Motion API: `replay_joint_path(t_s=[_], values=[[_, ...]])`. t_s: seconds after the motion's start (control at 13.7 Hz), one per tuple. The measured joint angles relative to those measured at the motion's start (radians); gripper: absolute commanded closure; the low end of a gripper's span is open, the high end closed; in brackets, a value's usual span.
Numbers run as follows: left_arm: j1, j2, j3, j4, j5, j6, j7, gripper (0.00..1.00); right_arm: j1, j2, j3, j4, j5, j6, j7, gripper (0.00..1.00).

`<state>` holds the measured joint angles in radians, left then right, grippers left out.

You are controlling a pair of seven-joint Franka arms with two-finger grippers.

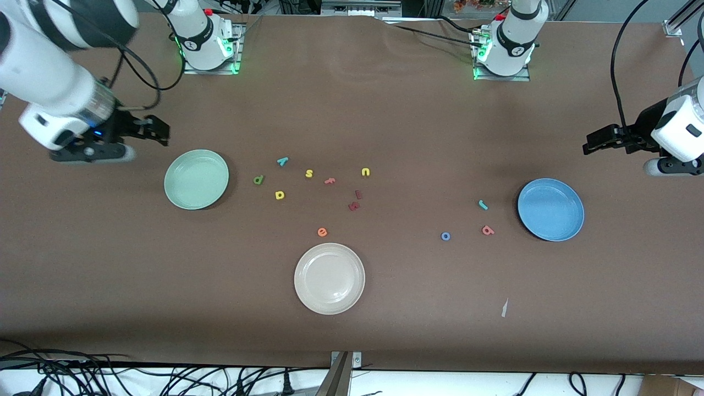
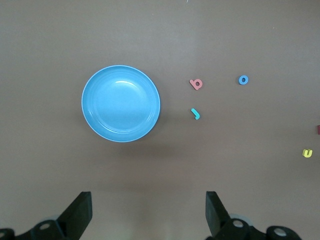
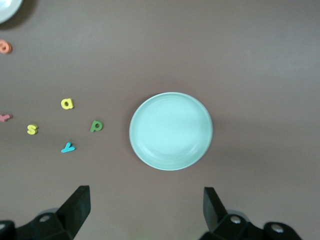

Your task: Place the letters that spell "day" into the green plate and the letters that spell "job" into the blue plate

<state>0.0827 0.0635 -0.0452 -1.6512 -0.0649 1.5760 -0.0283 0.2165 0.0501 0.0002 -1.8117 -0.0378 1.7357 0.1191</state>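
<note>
— Nearest of all?
— A little pale scrap (image 1: 504, 308) on the brown table (image 1: 165, 308), toward the left arm's end. Then the beige-white plate (image 1: 329, 278). Close to its rim, a bit farther from the camera, the orange "e" (image 1: 322, 232).
— And the "job" letters?
— All three flat on the table, none in the blue plate (image 1: 550, 209). The blue "o" (image 1: 445, 236) and the salmon "b" (image 1: 488, 230) near each other, the "b" closer to the plate. The teal "j" (image 1: 483, 205) a bit farther from the camera than the "b", near the plate's rim but apart from it.
— And "day"?
— On the table too, near the green plate (image 1: 196, 179), none in it. The dark green "d" (image 1: 258, 179) closest to the plate. The yellow "a" (image 1: 280, 194) nearer the camera than the "d". The teal "y" (image 1: 282, 161) farther from the camera than both.
— Other letters?
— The yellow "s" (image 1: 309, 174), the salmon "f" (image 1: 329, 180) and the yellow "u" (image 1: 366, 172) in a loose row toward the middle. Two dark red bits (image 1: 353, 206) close together, nearer the camera than the "f", too small to read.
— The grippers?
— Left gripper (image 2: 147, 194) up over bare table beside the blue plate, at the left arm's end, fingers spread wide, holding nothing. Right gripper (image 3: 146, 189) up over bare table beside the green plate, at the right arm's end, fingers spread wide too, holding nothing. The left one waiting, the right one moving.
</note>
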Motion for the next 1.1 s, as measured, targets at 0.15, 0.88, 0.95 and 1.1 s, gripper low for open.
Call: replay_joint_path(t_s=[0.15,0.88,0.95,1.1], values=[[0.0,0.002,0.0,0.0,0.0,0.0,0.0,0.0,0.058,0.074,0.002,-0.007,0.0,0.073,0.062,0.0],[0.002,0.011,0.003,0.0,0.0,0.002,0.0,0.0,0.237,0.238,0.004,-0.359,-0.002,0.643,0.675,0.13],[0.002,0.011,0.003,0.0,0.0,0.002,0.0,0.0,0.248,0.254,0.004,-0.364,-0.002,0.665,0.71,0.14],[0.002,0.011,0.003,0.0,0.0,0.002,0.0,0.0,0.255,0.293,0.003,-0.364,-0.003,0.708,0.738,0.2]])
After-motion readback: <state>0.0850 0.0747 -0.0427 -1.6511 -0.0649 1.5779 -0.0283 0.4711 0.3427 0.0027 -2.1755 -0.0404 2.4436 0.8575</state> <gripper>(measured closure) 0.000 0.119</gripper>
